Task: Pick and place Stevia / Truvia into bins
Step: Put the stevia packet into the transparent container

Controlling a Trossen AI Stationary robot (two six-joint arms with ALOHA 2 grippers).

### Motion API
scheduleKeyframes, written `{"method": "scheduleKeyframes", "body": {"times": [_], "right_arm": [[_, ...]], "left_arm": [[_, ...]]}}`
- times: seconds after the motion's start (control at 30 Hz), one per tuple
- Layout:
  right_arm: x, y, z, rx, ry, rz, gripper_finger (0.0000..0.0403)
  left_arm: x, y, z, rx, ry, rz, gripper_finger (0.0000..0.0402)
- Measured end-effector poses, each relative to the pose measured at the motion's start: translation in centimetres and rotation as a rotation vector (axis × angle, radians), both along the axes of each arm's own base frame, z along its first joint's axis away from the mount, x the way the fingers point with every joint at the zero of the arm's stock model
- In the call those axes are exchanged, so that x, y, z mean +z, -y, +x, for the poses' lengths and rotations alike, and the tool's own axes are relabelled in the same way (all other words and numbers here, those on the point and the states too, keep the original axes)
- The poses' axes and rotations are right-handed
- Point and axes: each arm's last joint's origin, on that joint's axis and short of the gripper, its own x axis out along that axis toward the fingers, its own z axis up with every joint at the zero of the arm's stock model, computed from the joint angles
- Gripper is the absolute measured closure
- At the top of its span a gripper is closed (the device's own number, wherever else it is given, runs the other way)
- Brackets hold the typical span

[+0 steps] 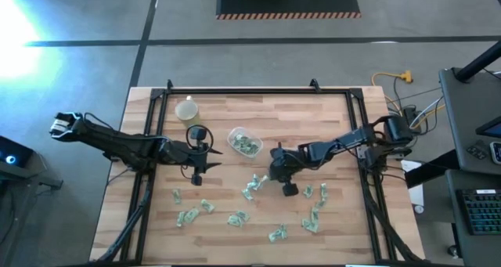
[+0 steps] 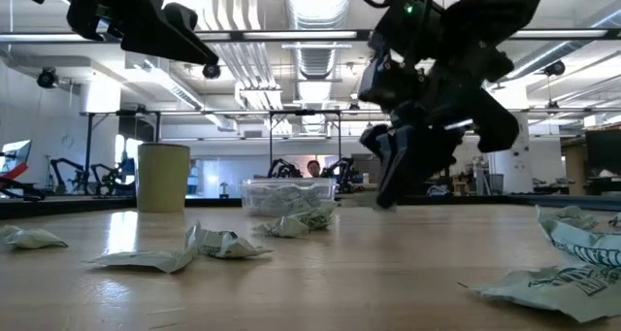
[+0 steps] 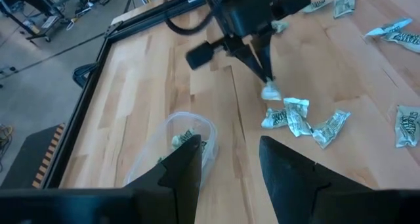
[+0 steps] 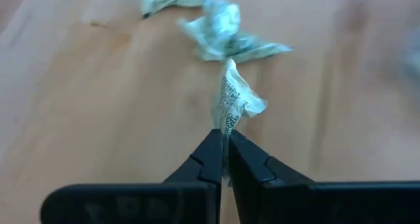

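Observation:
Several green-and-white Stevia sachets (image 1: 235,218) lie flat and crumpled across the near half of the wooden table. A clear tub (image 1: 244,142) with a few sachets inside stands near the table's middle. My right gripper (image 1: 264,178) is just on the near side of the tub, shut on one sachet (image 4: 233,99), beside a small cluster of sachets (image 3: 296,119). My left gripper (image 3: 230,165) hovers open, left of the tub (image 3: 187,142), holding nothing. My right gripper pinches one edge of the sachet (image 4: 226,127) between its two fingertips (image 4: 209,152). The fingers slant down from the table's right. The crumpled sachet (image 3: 270,91) sticks out beyond the fingertips, low over the wood. Whether its free end touches the table I cannot tell.
A pale yellow cup (image 1: 186,109) stands at the far left of the table, behind the left arm. A black frame rail (image 1: 258,92) runs along the table's far and side edges. More sachets (image 1: 313,212) lie near the right front.

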Motion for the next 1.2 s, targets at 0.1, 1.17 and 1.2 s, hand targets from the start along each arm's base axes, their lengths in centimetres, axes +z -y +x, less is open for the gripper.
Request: {"method": "scheduleKeyframes", "body": {"times": [0.1, 1.17, 1.2], "right_arm": [[1.0, 0.2, -0.2, -0.031, 0.03, -0.063, 0.0393], [3.0, 7.4, 2.5, -0.242, 0.405, -0.366, 0.039], [2.9, 7.6, 2.5, -0.246, 0.401, -0.369, 0.039]], "left_arm": [[0.0, 0.0, 0.0, 0.0, 0.0, 0.0, 0.0265], [0.0, 0.0, 0.0, 0.024, 0.008, -0.047, 0.0265], [0.0, 0.0, 0.0, 0.024, 0.008, -0.048, 0.0265]]}}
